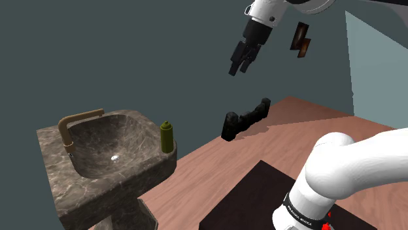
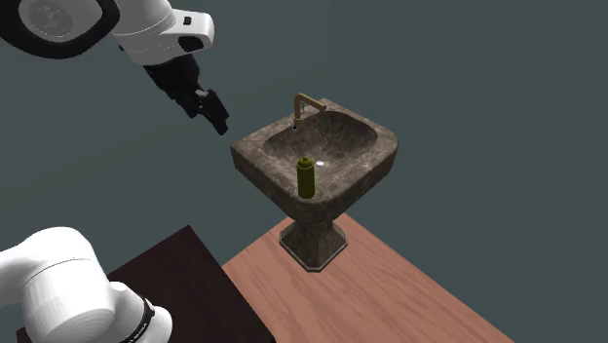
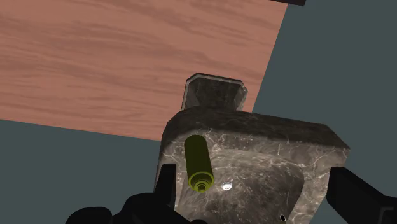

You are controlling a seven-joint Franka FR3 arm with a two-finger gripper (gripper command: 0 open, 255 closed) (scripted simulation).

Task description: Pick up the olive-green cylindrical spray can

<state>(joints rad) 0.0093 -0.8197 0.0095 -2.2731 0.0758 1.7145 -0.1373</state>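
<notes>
The olive-green spray can [image 1: 167, 136] stands upright on the rim of a dark stone pedestal sink [image 1: 52, 147], at the rim corner nearest the arm. In the second exterior view the can [image 2: 306, 177] stands on the sink's front rim [image 2: 365, 177]. My black gripper [image 1: 241, 62] hangs in the air high above and to the shoulder view's right of the can, well apart from it, fingers open with nothing between them. In the wrist view the can [image 3: 198, 163] appears from above, between and beyond my two spread fingers [image 3: 167, 184].
A brown bent faucet [image 1: 73, 123] rises at the sink's far rim. A black object [image 1: 245, 118] lies on the reddish wood floor [image 1: 281, 140] by the wall. A dark stand top [image 1: 258, 199] is under the arm. A small picture [image 1: 301, 39] hangs on the wall.
</notes>
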